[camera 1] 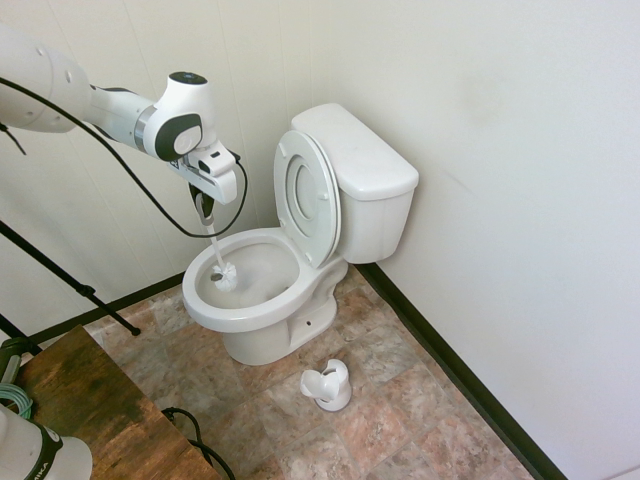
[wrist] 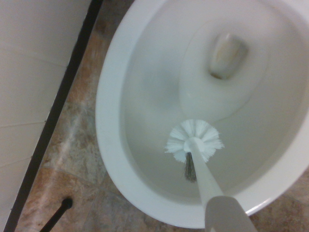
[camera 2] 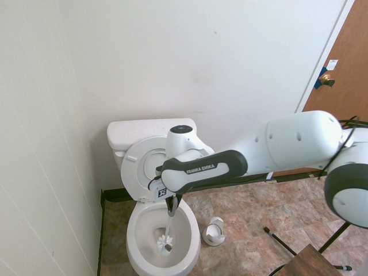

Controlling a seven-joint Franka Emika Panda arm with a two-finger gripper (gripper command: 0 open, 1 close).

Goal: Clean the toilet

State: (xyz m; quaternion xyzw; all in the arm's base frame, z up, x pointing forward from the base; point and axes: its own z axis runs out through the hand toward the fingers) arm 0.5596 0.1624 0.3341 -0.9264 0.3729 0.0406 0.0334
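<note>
A: White ceramic is seen nearly everywhere. Where is the toilet (camera 1: 300,270) placed?

B: In the first exterior view it is found at the centre, with its tank (camera 1: 365,165) set against the wall toward 1 o'clock and its bowl (camera 1: 205,300) turned toward 8 o'clock. The seat and lid (camera 1: 308,195) are raised and leaned back on the tank. In the second exterior view the bowl (camera 2: 190,244) is found toward 6 o'clock, the tank (camera 2: 132,133) above it.

A: And how is the gripper (camera 1: 205,210) held?

B: It is pointed straight down above the bowl's near rim, and its fingers are closed on the upper end of a toilet brush (camera 1: 222,272). The white handle is hung from the gripper, slightly tilted, and the bristle head is placed inside the bowl, below rim level. Whether the bristles are pressed against the ceramic cannot be told.

A: What is shown from the wrist?

B: The brush head (wrist: 194,140) is seen from above, a round white tuft over the inner wall of the bowl (wrist: 111,121), with the drain opening (wrist: 227,55) toward 1 o'clock of it.

A: Is anything else noted on the floor?

B: A small white brush holder (camera 1: 328,385) is stood on the brown tiled floor (camera 1: 400,420), near the foot of the toilet, toward 5 o'clock of the bowl. A wooden table corner (camera 1: 90,400) is seen at 8 o'clock.
</note>
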